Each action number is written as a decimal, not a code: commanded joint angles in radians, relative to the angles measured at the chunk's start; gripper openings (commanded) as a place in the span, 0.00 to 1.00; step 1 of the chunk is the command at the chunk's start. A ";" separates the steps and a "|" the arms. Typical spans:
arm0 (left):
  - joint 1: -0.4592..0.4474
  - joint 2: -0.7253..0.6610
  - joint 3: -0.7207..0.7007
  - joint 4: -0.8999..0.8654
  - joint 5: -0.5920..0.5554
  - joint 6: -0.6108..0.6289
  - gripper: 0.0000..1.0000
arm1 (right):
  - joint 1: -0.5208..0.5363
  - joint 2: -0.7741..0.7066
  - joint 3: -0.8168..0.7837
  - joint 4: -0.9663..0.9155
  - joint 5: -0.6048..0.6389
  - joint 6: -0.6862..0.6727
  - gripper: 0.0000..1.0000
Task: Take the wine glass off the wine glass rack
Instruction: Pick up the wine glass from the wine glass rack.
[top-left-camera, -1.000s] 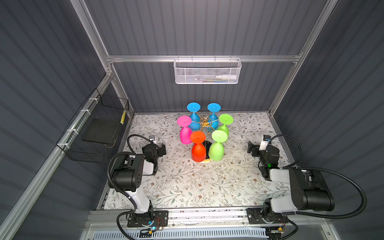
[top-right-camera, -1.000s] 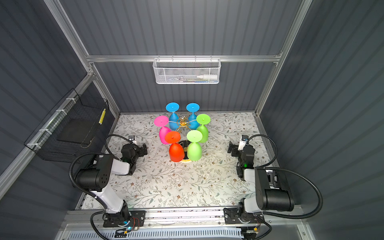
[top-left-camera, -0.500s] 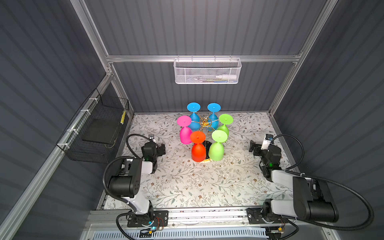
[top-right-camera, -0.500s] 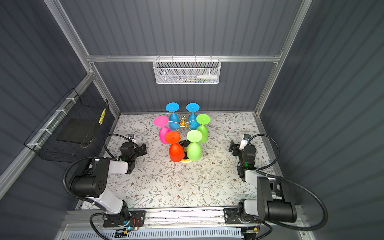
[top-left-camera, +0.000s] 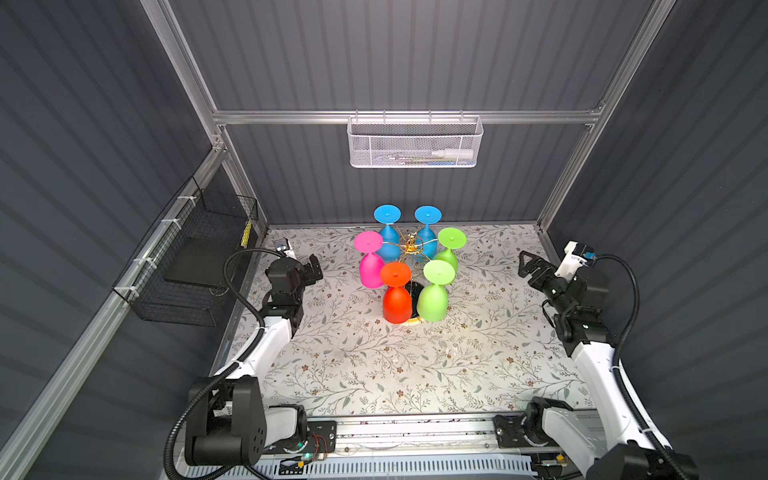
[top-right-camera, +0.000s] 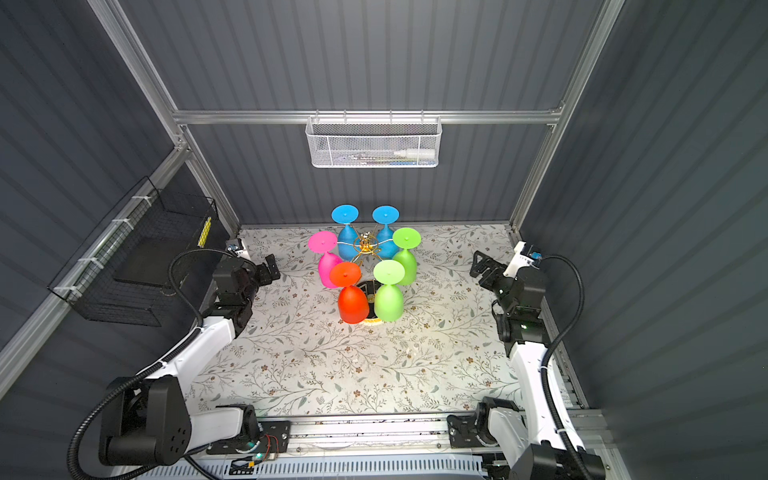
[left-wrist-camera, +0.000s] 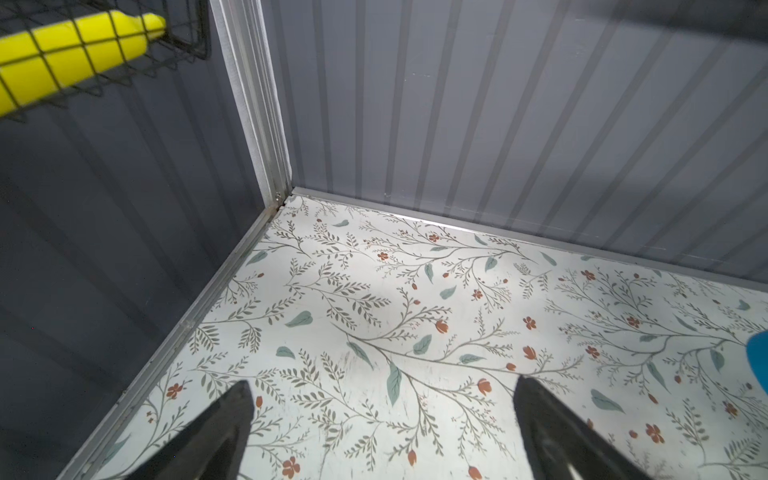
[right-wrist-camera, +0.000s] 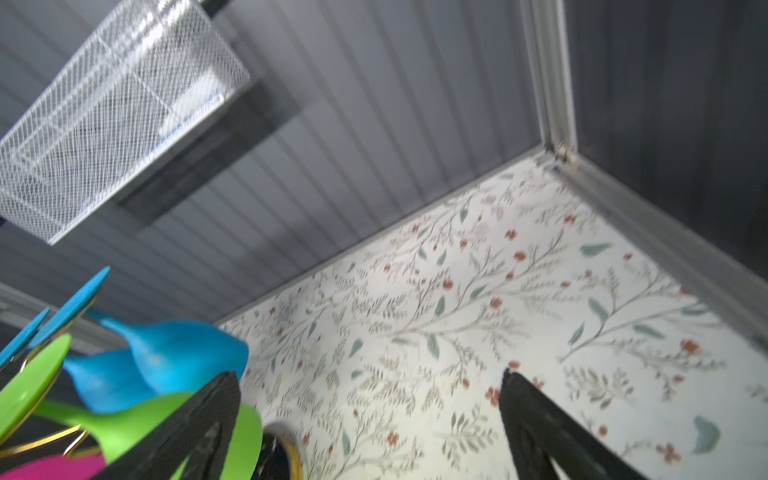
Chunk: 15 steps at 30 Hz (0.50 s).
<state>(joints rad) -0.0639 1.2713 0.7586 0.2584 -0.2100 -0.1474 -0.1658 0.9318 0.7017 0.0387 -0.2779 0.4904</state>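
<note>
The wine glass rack (top-left-camera: 409, 245) (top-right-camera: 365, 245), a gold wire stand, is at the middle back of the floral table in both top views. Several wine glasses hang on it upside down: two blue (top-left-camera: 387, 245), one pink (top-left-camera: 371, 270), one orange-red (top-left-camera: 397, 303) and two green (top-left-camera: 433, 297). My left gripper (top-left-camera: 313, 268) (left-wrist-camera: 382, 384) is open and empty, left of the pink glass and apart from it. My right gripper (top-left-camera: 524, 264) (right-wrist-camera: 370, 376) is open and empty, well to the right of the rack. The right wrist view shows blue glasses (right-wrist-camera: 178, 357), a green glass (right-wrist-camera: 124, 424) and the rack's gold-rimmed base (right-wrist-camera: 286, 453).
A white mesh basket (top-left-camera: 414, 143) hangs on the back wall above the rack. A black wire basket (top-left-camera: 195, 257) holding a yellow thing (left-wrist-camera: 62, 45) is fixed to the left wall, close behind my left arm. The floral table (top-left-camera: 374, 365) lies in front of the rack.
Both arms have lifted the grippers almost straight up above the table's sides. Both grippers stay open. The glasses and rack have not moved.
</note>
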 joint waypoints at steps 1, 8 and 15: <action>0.004 -0.025 0.064 -0.102 0.062 -0.031 0.99 | -0.003 -0.062 0.019 -0.213 -0.119 0.009 0.98; 0.013 -0.139 -0.009 -0.027 0.068 -0.069 0.99 | -0.001 -0.247 0.022 -0.395 -0.193 0.029 0.85; 0.013 -0.172 0.034 -0.079 0.106 -0.064 0.99 | 0.031 -0.330 0.061 -0.477 -0.347 0.096 0.73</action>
<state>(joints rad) -0.0570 1.1156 0.7620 0.2146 -0.1371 -0.2001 -0.1543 0.6216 0.7261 -0.3737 -0.5167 0.5518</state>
